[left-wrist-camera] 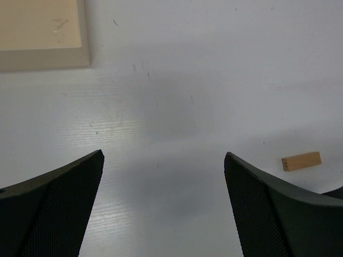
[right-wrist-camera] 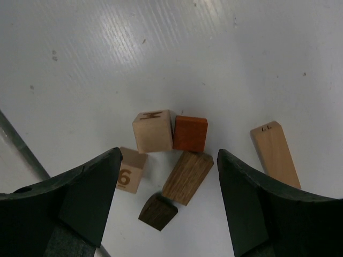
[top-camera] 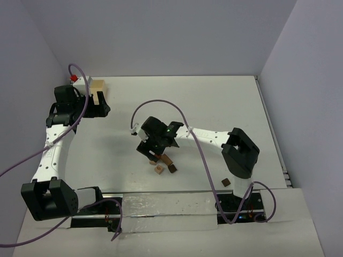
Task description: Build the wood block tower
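Observation:
Several wood blocks lie flat in a loose cluster (top-camera: 162,163) at the table's middle front; no wood block tower stands in view. The right wrist view shows a tan cube marked M (right-wrist-camera: 153,131), an orange-red block (right-wrist-camera: 190,133), a brown bar (right-wrist-camera: 187,176), a dark brown rounded piece (right-wrist-camera: 158,211), a tan cube marked 6 (right-wrist-camera: 130,172) and a tan bar (right-wrist-camera: 274,154). My right gripper (right-wrist-camera: 169,155) (top-camera: 153,143) hovers open over them, its jaws either side of the brown bar, touching nothing. At the far left my left gripper (left-wrist-camera: 163,155) (top-camera: 99,107) is open and empty above bare table.
A pale square wooden box (left-wrist-camera: 43,32) (top-camera: 97,87) sits at the back left by the left gripper. A small tan bar (left-wrist-camera: 301,160) lies to that gripper's right. One dark block (top-camera: 225,182) rests alone near the right arm's base. Grey walls close in the table.

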`<state>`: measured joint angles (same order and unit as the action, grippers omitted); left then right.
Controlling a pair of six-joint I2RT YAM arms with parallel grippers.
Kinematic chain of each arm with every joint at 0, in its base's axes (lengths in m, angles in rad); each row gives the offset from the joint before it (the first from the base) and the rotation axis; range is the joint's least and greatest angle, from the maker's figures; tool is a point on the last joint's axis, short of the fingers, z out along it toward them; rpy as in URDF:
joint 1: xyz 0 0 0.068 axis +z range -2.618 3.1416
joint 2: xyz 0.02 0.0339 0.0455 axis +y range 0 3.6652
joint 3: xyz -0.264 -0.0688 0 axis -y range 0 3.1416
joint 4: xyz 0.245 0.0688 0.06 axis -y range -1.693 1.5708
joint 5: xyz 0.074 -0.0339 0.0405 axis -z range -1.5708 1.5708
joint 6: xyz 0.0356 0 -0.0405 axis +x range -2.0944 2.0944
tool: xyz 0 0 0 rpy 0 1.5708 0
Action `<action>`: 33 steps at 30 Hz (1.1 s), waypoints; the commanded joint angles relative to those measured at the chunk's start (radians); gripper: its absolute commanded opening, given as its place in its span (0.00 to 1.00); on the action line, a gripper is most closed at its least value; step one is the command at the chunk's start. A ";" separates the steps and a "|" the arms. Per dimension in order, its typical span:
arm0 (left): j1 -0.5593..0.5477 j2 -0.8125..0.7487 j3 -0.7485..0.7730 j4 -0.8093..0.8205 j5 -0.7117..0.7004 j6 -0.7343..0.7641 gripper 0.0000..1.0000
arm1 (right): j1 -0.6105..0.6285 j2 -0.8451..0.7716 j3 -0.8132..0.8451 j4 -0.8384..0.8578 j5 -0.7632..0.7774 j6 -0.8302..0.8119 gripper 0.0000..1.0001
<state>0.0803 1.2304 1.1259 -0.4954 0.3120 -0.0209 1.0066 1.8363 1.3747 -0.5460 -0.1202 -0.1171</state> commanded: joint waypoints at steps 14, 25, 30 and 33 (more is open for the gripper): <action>-0.005 0.013 -0.009 0.060 0.039 0.044 0.99 | 0.027 0.124 0.101 -0.009 -0.019 -0.071 0.57; -0.005 0.026 -0.011 0.067 0.034 0.042 0.99 | 0.034 0.150 0.103 -0.033 -0.074 -0.089 0.58; -0.005 0.032 -0.009 0.070 0.041 0.036 0.99 | 0.035 0.134 0.108 -0.038 -0.085 -0.081 0.58; -0.005 0.034 -0.004 0.070 0.042 0.036 0.99 | 0.035 0.131 0.117 -0.053 -0.097 -0.075 0.57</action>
<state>0.0799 1.2601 1.1110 -0.4667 0.3267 0.0116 1.0339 1.9842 1.4469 -0.5745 -0.1931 -0.1921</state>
